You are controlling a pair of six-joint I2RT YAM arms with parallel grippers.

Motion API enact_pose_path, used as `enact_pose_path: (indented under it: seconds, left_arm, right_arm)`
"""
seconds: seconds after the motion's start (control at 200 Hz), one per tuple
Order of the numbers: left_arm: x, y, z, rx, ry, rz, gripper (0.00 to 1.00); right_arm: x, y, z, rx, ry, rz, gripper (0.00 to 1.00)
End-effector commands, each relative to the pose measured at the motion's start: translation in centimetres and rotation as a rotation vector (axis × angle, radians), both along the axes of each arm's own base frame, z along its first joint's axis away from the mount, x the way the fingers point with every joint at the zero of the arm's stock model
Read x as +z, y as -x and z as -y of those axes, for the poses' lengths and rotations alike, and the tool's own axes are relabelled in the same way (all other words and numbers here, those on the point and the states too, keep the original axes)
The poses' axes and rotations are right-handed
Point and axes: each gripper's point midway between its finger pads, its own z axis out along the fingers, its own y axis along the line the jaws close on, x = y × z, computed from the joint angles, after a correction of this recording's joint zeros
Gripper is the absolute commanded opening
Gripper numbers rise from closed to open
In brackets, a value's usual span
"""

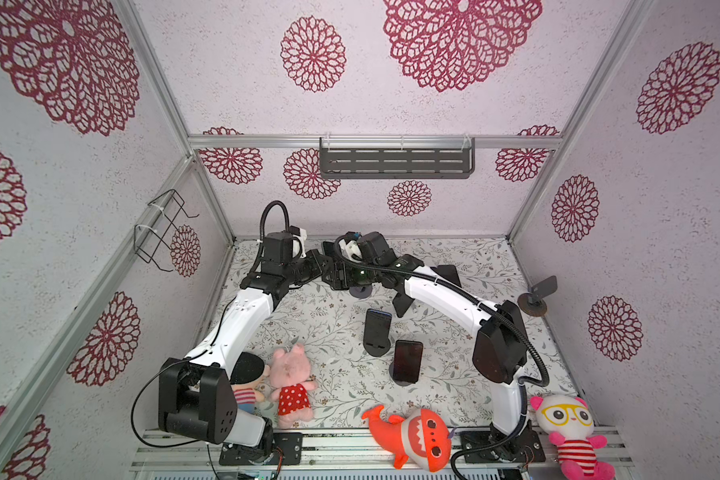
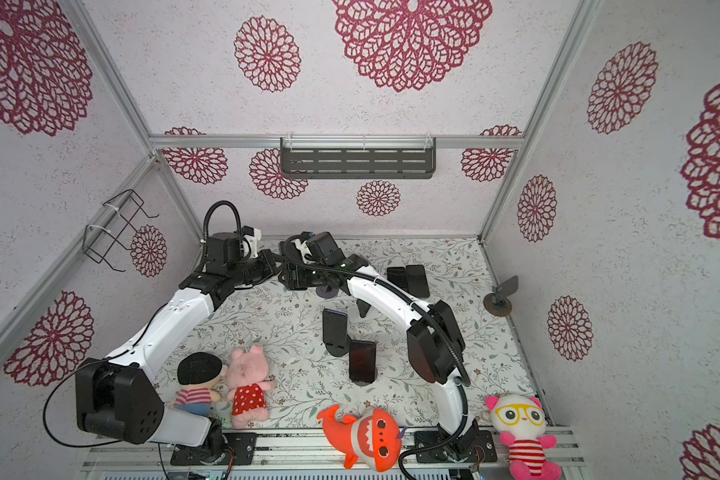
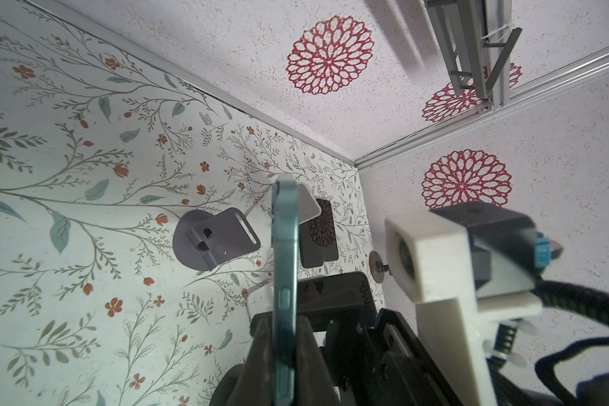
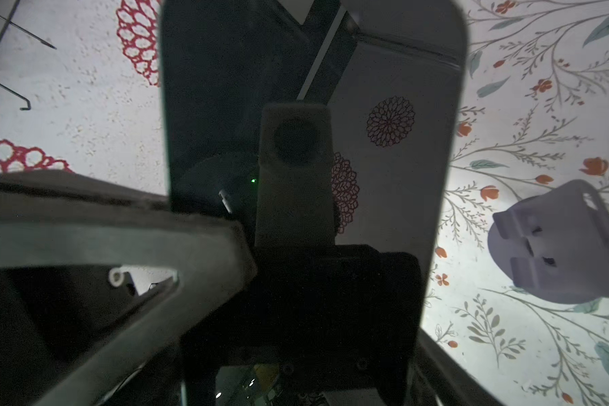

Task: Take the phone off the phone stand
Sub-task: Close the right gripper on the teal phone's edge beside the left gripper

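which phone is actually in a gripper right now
The teal-edged phone, clamped edge-on in the left gripper. Two upright phones sit on stands mid-table; two flat phones lie farther back.

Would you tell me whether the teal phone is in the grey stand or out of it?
Out. The left gripper holds the teal phone edge-on, clear of the grey stand, which sits empty.

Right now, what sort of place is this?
Probably a robot test cell, not a real room: wallpapered panels on an aluminium frame, a left arm and a right arm mounted on a front rail, and props such as an orange shark plush and a phone on a black stand.
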Motion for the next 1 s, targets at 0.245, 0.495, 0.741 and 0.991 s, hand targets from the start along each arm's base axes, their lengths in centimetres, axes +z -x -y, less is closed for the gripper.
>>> enact_pose_path:
  seconds: [0.245,0.495,0.741,0.991]
  left_arm:
    - [1.8,-0.6,0.6,-0.024,0.027,0.078,0.00]
    - [1.8,-0.6,0.9,-0.039,0.037,0.085,0.05]
    - [1.9,-1.0,0.7,-0.052,0.075,0.081,0.37]
    - [2.7,-1.3,-0.4,-0.046,0.118,0.096,0.67]
  right_arm:
    - [2.8,-0.3,0.1,-0.013,-0.034,0.055,0.61]
    - [3.3,-0.6,0.1,-0.002,-0.019,0.086,0.53]
    - [4.0,-0.9,0.5,0.002,0.016,0.131,0.44]
    - [5.0,-2.0,1.7,-0.034,0.045,0.171,0.41]
